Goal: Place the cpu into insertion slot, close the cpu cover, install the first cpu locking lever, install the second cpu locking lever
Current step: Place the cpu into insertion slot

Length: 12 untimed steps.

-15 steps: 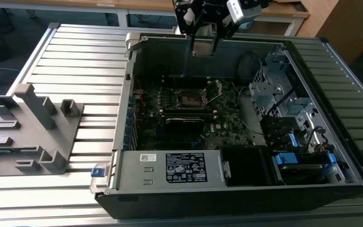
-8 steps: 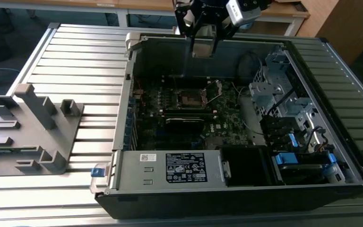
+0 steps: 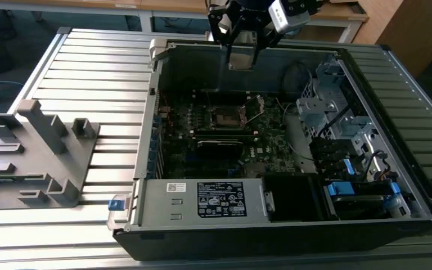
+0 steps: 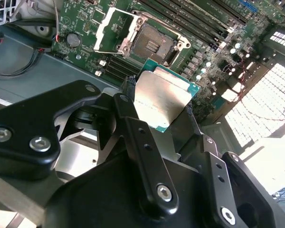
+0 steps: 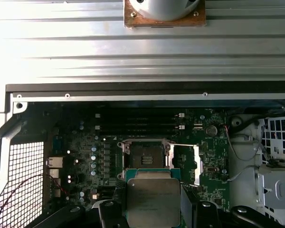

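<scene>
The gripper [image 3: 241,56] is closed on the cpu [image 4: 161,97]. Its 2 fingers press on opposite edges, so the flat metal top is bare. I judge that this edge grip is chosen because the chip must go down flat into the slot [image 4: 154,45], and nothing should touch its contact side.

In the exterior view the gripper hangs high over the open case [image 3: 156,112], near its far wall and well above the board [image 3: 269,146]. The cpu is in the air and not yet in the slot.

In the first wrist view the cpu [image 5: 153,202] appears just beside the slot [image 5: 146,156]. Its edges are about parallel to the slot's rim, which suggests it is oriented for the insertion. The slot is empty and dark.

The cover [image 4: 103,28] lies folded open to 1 side of the slot, so the way down is free. As the cover is not closed, I judge that step 1, the placing, is the step in hand.
</scene>
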{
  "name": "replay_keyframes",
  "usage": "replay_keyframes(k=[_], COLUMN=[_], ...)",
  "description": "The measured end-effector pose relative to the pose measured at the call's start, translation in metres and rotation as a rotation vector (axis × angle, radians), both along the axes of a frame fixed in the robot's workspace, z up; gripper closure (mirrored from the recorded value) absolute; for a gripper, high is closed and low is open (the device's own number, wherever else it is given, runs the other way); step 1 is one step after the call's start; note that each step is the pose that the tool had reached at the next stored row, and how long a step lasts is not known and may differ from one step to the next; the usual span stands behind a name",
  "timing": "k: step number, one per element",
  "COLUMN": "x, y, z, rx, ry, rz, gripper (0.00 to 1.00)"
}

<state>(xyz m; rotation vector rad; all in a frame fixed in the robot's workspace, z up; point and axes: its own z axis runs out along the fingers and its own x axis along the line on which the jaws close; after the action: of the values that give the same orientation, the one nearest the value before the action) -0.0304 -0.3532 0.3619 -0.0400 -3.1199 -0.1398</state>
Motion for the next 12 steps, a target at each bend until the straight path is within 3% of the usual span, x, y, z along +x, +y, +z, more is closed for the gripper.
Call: replay_keyframes(k=[12], x=[0.0], y=[0.0], z=[-0.0035], rx=[0.0002], ry=[-0.0001], rz=[0.0], gripper=[0.46])
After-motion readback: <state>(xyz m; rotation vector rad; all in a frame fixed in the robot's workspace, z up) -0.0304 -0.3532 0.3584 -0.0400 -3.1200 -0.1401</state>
